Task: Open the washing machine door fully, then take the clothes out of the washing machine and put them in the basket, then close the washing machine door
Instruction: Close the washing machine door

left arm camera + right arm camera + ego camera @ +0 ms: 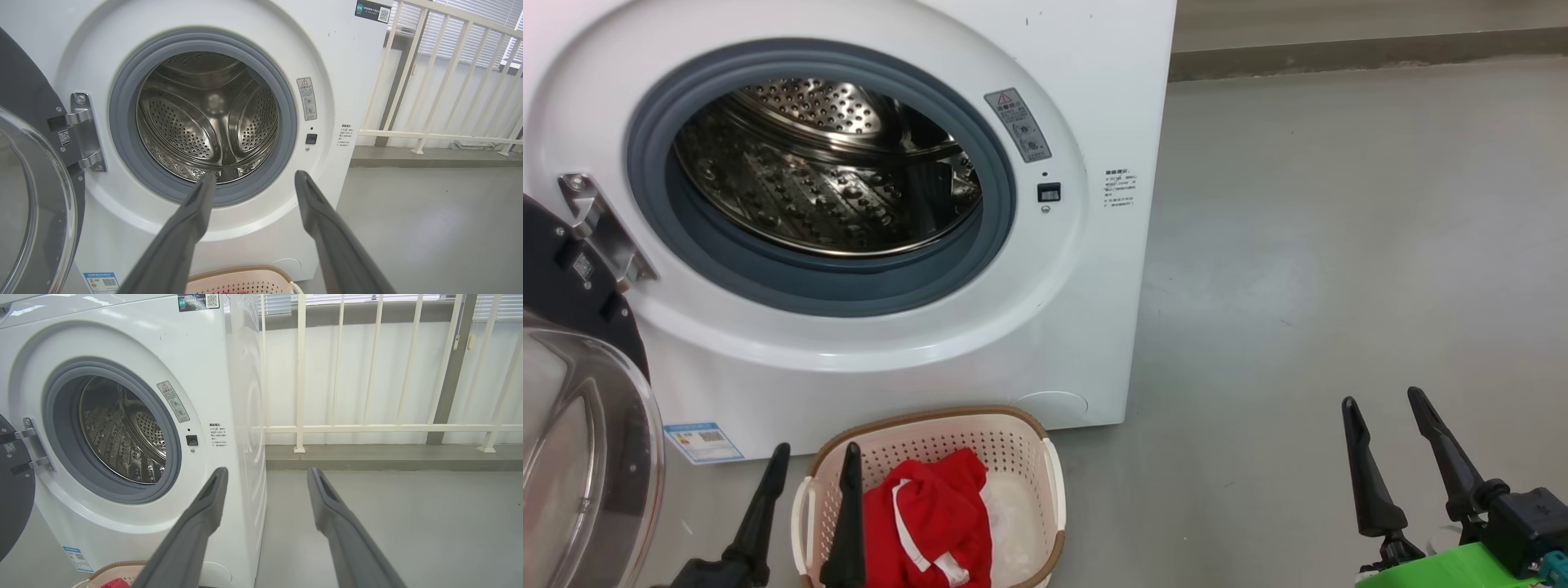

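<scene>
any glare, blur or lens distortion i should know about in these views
Head view: sharp, evenly lit, pale reflections on the washing machine door glass. Left wrist view: wide-angle stretch slants the railing posts, bright hotspot deep in the drum. Right wrist view: window glare at top, faint reflections on the washing machine side.

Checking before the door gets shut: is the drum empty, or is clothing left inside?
Empty as far as visible: the drum shows bare perforated steel, and the red clothes lie in the basket.
</scene>
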